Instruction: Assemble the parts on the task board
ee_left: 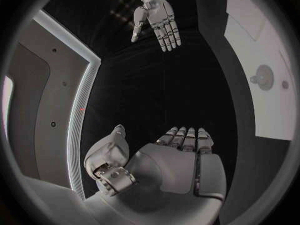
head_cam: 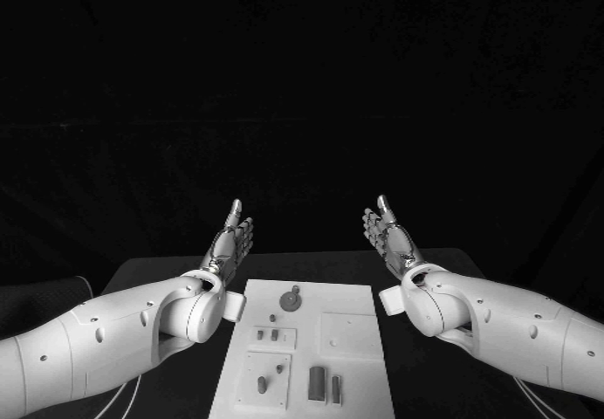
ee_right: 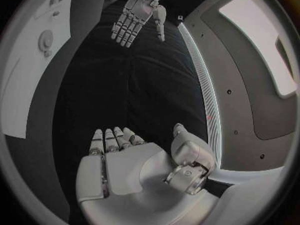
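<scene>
Progress check, as far as I can read it: the task board (head_cam: 350,345) sits in the middle of the desk (head_cam: 151,271), between my two forearms, and the parts are all on it. There's a round disc-like piece (head_cam: 291,301) near the far end, two small pegs (head_cam: 267,333) just nearer than that, two short pegs (head_cam: 262,384) on the square plate at the near left, and two taller blocks (head_cam: 325,384) side by side next to it. Whether any of those are properly seated in their slots or just lying loose, I honestly can't tell; they're too small. So this fits either a board waiting to be put together or one that's partly sorted.

My left robot hand (head_cam: 229,244) and right robot hand (head_cam: 390,237) are both raised above the desk past the board's far end, palms facing each other, fingers straight and spread, holding nothing.
</scene>
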